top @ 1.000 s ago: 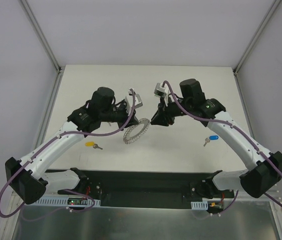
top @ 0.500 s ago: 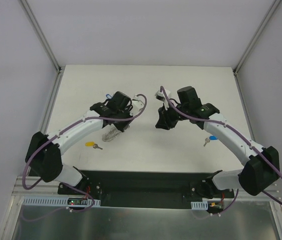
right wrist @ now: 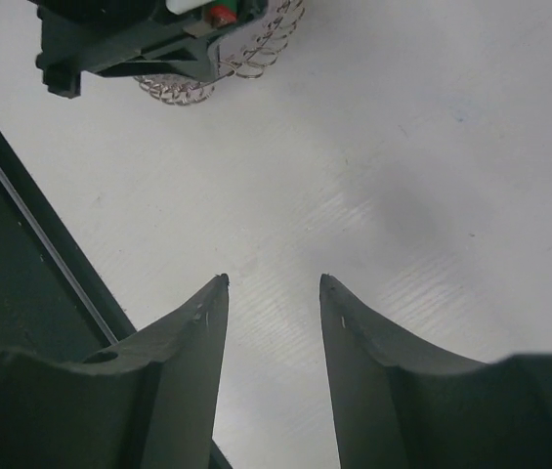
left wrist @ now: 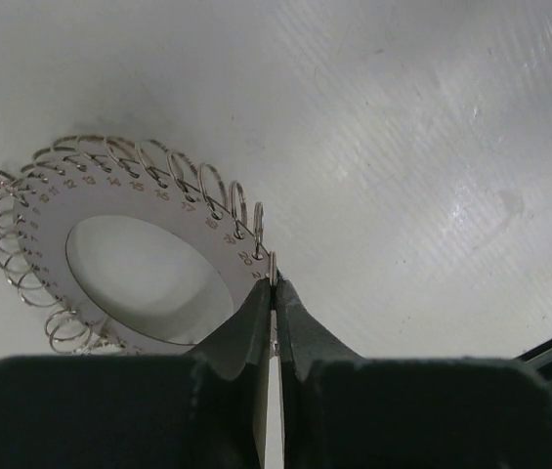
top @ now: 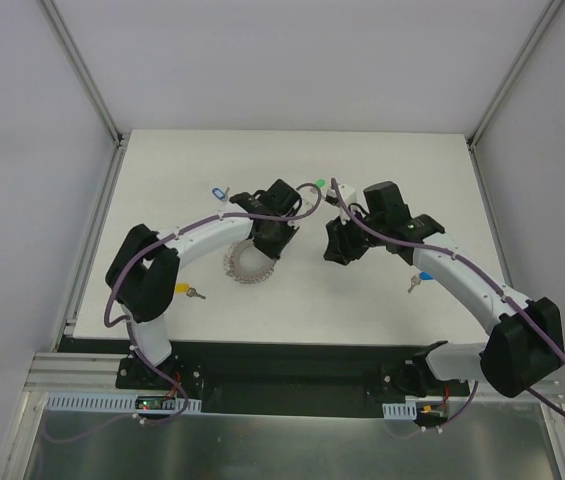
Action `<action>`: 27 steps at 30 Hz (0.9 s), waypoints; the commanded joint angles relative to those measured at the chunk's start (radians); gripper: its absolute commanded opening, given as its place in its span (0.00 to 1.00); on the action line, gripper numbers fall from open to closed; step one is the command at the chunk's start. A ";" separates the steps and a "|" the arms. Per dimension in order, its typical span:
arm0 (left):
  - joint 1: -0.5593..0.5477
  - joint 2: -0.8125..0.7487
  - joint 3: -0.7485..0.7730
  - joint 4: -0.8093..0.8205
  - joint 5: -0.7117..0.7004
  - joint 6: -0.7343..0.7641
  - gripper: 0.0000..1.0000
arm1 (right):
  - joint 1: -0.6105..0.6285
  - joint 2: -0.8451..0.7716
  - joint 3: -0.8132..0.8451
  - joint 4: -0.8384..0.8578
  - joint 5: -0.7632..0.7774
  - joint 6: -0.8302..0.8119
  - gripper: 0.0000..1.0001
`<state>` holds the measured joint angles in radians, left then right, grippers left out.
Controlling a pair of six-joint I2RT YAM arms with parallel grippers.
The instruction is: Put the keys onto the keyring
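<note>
Top view: large silver-grey metal keyring edged with wire loops [top: 246, 270] lies left of white worktop [top: 382, 160] centre, under left arm [top: 202, 240] wrist. Yellow-headed key [top: 182, 289] nearer, to its left. Solid-blue-headed key [top: 425, 277] beside right arm [top: 462, 275]. Pale-blue-headed key [top: 220, 192] and green-headed key [top: 319, 183] farther back. All keys apart from keyring.

Left wrist: left fingers [left wrist: 251, 327] pressed together, pinching one wire loop at keyring edge.

Right wrist: right fingers [right wrist: 202, 327] spread over worktop; keyring loops at top edge.

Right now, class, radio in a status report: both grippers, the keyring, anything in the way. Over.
Left gripper shut on keyring edge. Right gripper open, empty. Blue key loose on table beside right arm. Nothing seen between the grippers.
</note>
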<state>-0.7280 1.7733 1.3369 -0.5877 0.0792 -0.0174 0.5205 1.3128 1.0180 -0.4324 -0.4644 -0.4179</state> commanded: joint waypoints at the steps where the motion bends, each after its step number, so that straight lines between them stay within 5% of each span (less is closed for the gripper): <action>1: -0.022 0.073 0.091 -0.024 0.011 -0.096 0.00 | -0.014 -0.050 -0.012 0.038 0.044 0.019 0.46; 14: -0.060 0.271 0.265 -0.049 0.030 -0.161 0.00 | -0.028 -0.113 -0.088 0.061 0.098 0.065 0.51; 17: -0.060 0.265 0.275 -0.055 0.001 -0.151 0.22 | -0.027 -0.125 -0.111 0.075 0.098 0.080 0.56; 21: -0.038 0.200 0.272 -0.055 0.001 -0.148 0.39 | -0.028 -0.139 -0.139 0.109 0.095 0.106 0.59; 27: 0.024 0.036 0.226 -0.046 0.036 -0.142 0.48 | -0.024 -0.126 -0.168 0.193 0.040 0.143 0.58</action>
<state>-0.7486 1.9926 1.5738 -0.6296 0.1020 -0.1604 0.4988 1.2026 0.8589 -0.3325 -0.3832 -0.3176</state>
